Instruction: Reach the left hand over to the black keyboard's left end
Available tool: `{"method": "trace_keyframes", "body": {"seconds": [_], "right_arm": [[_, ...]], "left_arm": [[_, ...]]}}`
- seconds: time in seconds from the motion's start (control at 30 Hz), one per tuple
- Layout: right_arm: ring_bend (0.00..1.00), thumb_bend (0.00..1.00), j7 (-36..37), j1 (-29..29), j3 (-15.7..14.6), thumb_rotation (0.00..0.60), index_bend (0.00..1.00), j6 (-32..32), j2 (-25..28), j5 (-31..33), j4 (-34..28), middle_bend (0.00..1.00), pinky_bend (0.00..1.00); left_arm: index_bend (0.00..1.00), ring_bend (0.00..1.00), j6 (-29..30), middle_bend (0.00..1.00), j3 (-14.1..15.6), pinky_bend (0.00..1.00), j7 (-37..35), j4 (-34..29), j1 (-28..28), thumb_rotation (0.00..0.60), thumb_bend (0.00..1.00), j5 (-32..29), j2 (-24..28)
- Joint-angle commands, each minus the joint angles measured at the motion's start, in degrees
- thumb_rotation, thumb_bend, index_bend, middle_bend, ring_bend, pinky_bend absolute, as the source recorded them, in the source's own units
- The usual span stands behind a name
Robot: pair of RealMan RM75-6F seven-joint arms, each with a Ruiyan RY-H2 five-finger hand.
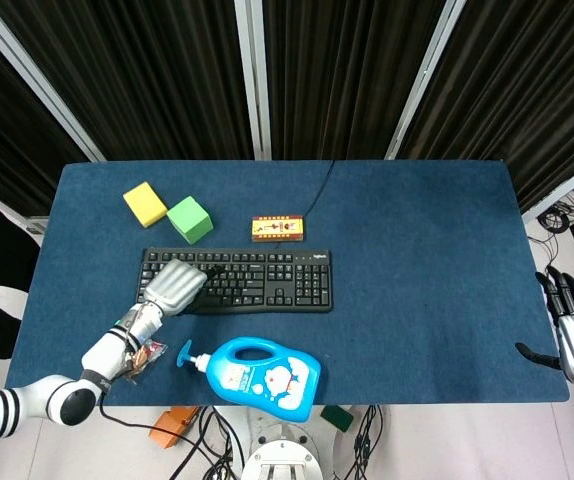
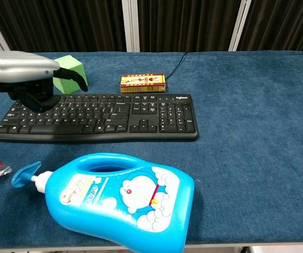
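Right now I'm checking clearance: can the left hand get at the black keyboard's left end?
Probably yes. The left hand is already over the left part of the black keyboard, with nothing between them; the blue bottle lies nearer the front edge, out of the way.

The light is bright and even in both views, coming from above, so the blue table cloth (image 1: 417, 260) shows only soft, short shadows under the keyboard (image 1: 257, 280) and the detergent bottle (image 2: 125, 197). A pale glare lies on the silver back of the left hand (image 2: 19, 71) and on the glossy top of the bottle. The pictures are sharp in the middle, while the curtains (image 1: 167, 70) behind stay very dark with little detail.
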Motion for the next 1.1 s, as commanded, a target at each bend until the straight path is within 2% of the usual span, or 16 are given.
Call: {"method": "trace_keyframes", "body": {"seconds": [0.03,0.43,1.1], "right_arm": [[0.0,0.11,0.06,-0.05,-0.03,0.6,0.0,0.01,-0.05,0.03,0.08,0.01,0.0],[0.0,0.11,0.24,-0.54,-0.18,0.6,0.0,0.71,-0.1,-0.34,0.12,0.01,0.0],[0.0,0.11,0.46,-1.0,-0.17,0.6,0.0,0.83,-0.05,-0.05,0.47,0.01,0.0]], "left_arm": [[0.2,0.96,0.02,0.96,1.61,0.93,2.74,1.17,-2.2,0.6,0.65,-4.06,-1.85],[0.2,0.96,2.92,0.96,5.49,0.93,5.31,1.99,-4.95,0.6,0.64,-9.33,-3.88],[0.2,0.96,4.29,0.96,8.37,0.93,5.64,3.85,-8.18,0.6,0.63,-12.8,-6.65]]}}
